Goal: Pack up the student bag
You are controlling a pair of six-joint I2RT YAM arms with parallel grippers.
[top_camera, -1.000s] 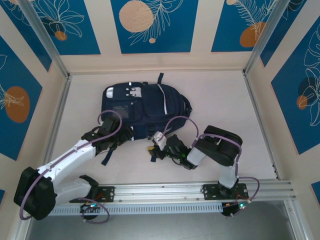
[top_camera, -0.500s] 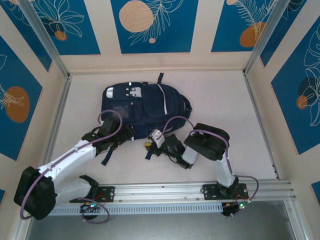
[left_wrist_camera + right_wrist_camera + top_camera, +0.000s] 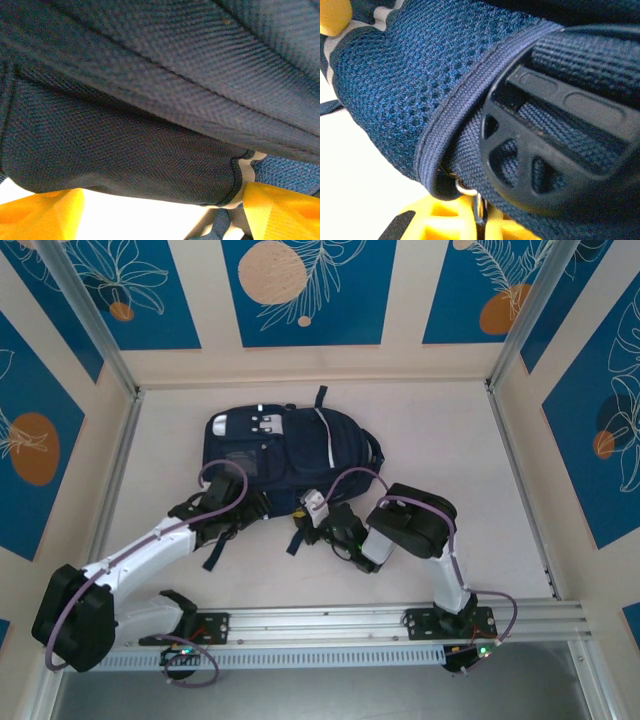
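Yellow-tipped, the right gripper (image 3: 475, 220) has its jaws clenched on what looks like the small metal zip pull (image 3: 470, 192) of the large navy fabric student bag (image 3: 290, 455), which lies flat mid-worktop (image 3: 440, 440). The left gripper (image 3: 160, 210) has its jaws released, straddling the bag's near hem. Unzipping seems the step in hand; next, draw the pull along its track.

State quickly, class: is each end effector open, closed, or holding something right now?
Left end effector: open, at the student bag's near edge.
Right end effector: closed at the student bag; what it grips cannot be told.
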